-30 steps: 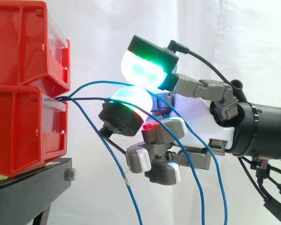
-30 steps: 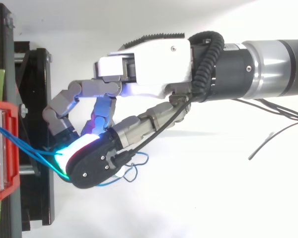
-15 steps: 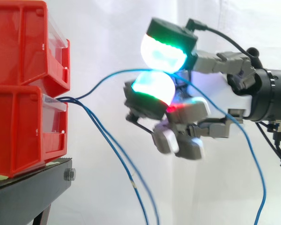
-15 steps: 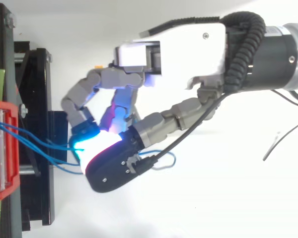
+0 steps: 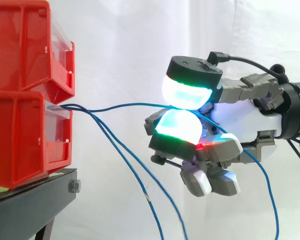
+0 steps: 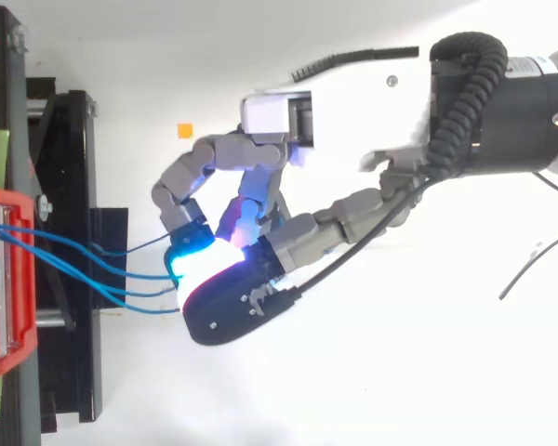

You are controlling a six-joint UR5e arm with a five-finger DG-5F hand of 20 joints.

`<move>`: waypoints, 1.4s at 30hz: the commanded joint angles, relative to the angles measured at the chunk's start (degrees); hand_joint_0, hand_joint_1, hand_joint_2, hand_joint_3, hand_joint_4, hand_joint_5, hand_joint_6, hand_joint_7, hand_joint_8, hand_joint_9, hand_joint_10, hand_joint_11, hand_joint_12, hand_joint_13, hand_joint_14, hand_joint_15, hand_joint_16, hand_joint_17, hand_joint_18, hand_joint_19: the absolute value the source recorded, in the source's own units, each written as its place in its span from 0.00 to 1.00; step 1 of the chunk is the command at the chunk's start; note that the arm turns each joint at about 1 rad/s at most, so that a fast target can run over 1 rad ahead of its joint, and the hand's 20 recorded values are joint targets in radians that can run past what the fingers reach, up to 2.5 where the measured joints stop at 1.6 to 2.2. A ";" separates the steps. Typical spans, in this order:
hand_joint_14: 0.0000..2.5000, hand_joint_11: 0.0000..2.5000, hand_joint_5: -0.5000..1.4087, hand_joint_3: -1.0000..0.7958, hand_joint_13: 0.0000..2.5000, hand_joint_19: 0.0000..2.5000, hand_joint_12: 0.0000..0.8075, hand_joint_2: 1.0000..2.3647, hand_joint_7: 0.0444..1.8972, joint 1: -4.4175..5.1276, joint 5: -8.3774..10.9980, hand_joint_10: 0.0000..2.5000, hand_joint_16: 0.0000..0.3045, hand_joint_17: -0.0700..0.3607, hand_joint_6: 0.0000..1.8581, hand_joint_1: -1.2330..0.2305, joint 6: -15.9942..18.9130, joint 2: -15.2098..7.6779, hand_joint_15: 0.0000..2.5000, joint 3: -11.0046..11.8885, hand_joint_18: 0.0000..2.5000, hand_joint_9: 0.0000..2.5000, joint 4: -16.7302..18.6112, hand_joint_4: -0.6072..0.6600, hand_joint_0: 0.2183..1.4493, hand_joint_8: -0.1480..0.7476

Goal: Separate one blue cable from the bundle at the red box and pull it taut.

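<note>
The cable (image 5: 125, 105) leaves the front slot of the lower bin (image 5: 20, 140) and runs right, nearly level with only a slight curve, to the hand (image 5: 245, 122). The fingers are curled. Two glowing cyan pads (image 5: 185, 95), one above the other and pressed together, pinch the cable between them. To the right of the pinch the cable drops in a long slack loop below the wrist.

Two loose cables (image 5: 125, 161) come out of the same slot. They hang down and to the right, pass below and left of the hand, and do not touch it.

The hand sits well to the right of the bins, about level with the slot, and is apart from them.

From above, several blue strands fan out from the bin front (image 6: 5, 279) toward the hand (image 6: 353, 121). The held strand cannot be told from the others there.

The lower bin carries an upper bin (image 5: 20, 45) and rests on a black stand (image 5: 35, 200) at the left. A white curtain (image 5: 130, 40) hangs on the far side. From above, a small orange square (image 6: 184, 130) lies on the white surface near the fingers.
</note>
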 commanded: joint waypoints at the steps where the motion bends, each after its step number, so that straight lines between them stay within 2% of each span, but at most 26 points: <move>1: 0.01 0.43 0.17 0.42 0.40 0.34 0.56 0.01 0.68 0.12 1.83 0.01 0.19 0.47 0.42 0.39 2.89 -0.04 0.27 -0.02 0.45 0.45 -0.09 0.66 0.31 0.63; 7: 0.01 0.42 0.17 0.39 0.40 0.34 0.56 0.01 0.67 0.21 3.06 0.01 0.19 0.47 0.43 0.39 7.19 -0.04 0.27 -0.02 0.45 0.45 -0.09 0.67 0.31 0.63; 11: 0.01 0.43 0.17 0.37 0.40 0.34 0.56 0.01 0.67 0.30 6.58 0.01 0.19 0.47 0.43 0.40 10.62 -0.04 0.26 -1.69 0.45 0.45 0.26 0.67 0.31 0.63; 13: 0.01 0.42 0.17 0.35 0.40 0.34 0.56 0.01 0.67 0.30 7.63 0.01 0.20 0.47 0.43 0.40 12.11 -0.04 0.26 -2.75 0.45 0.45 1.14 0.67 0.30 0.63; 19: 0.01 0.42 0.17 0.32 0.40 0.34 0.56 0.01 0.66 0.47 8.87 0.01 0.20 0.48 0.43 0.40 13.96 -0.04 0.27 -3.27 0.45 0.45 3.69 0.67 0.29 0.63; 23: 0.01 0.42 0.17 0.31 0.40 0.34 0.56 0.00 0.67 0.56 9.74 0.01 0.20 0.47 0.43 0.41 14.31 -0.04 0.27 -3.27 0.45 0.45 3.60 0.67 0.29 0.63; 26: 0.01 0.42 0.17 0.32 0.40 0.34 0.56 0.01 0.67 0.74 11.24 0.01 0.20 0.47 0.43 0.41 14.84 -0.04 0.26 -3.27 0.45 0.45 2.72 0.67 0.29 0.63; 30: 0.01 0.42 0.17 0.33 0.40 0.34 0.56 0.01 0.67 0.91 11.59 0.01 0.19 0.47 0.43 0.41 15.63 -0.04 0.27 -3.27 0.45 0.45 2.02 0.67 0.30 0.63; 35: 0.01 0.41 0.17 0.30 0.40 0.34 0.56 0.00 0.67 0.91 11.59 0.01 0.20 0.48 0.42 0.50 15.63 -0.04 0.27 -3.27 0.45 0.46 2.28 0.67 0.28 0.63; 39: 0.01 0.42 0.17 0.31 0.40 0.34 0.56 0.00 0.68 0.91 11.68 0.01 0.20 0.48 0.42 0.49 15.63 -0.04 0.27 -3.36 0.45 0.46 2.28 0.67 0.29 0.63; 42: 0.01 0.42 0.17 0.37 0.40 0.34 0.56 0.01 0.68 0.91 11.68 0.01 0.19 0.47 0.42 0.45 15.63 -0.04 0.26 -3.27 0.45 0.46 2.28 0.66 0.32 0.63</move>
